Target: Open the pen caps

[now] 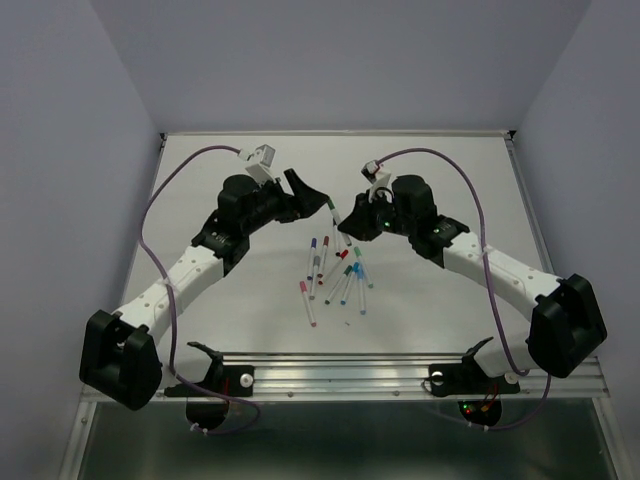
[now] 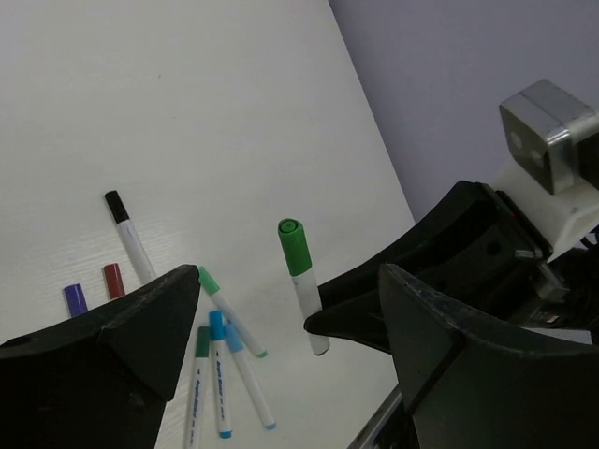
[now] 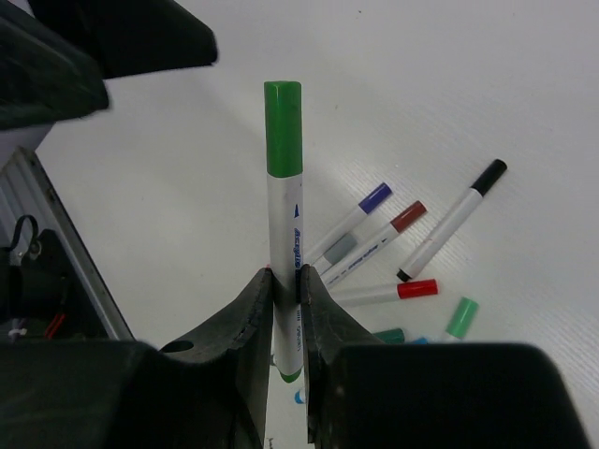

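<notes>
Right gripper point(image 3: 285, 281): clamped on the green pen's point(image 3: 284, 224) white barrel, holding it off the table.
Green cap point(image 3: 283, 129): on, untouched between the left gripper's point(image 2: 288, 281) wide-apart jaws.
Table pens point(image 1: 335, 275): apparently all capped, none opened.

Two arms point(image 1: 190, 265), one table point(image 1: 250, 170). Roughly ten pens point(image 3: 284, 234): one up in the air, the rest bunched too tight to count surely.

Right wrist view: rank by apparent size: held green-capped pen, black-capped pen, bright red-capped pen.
1. green-capped pen, nearest the camera in the right gripper, so nearness inflates it.
2. black-capped pen.
3. bright red-capped pen, tentative: its barrel end is hidden behind a finger.
</notes>
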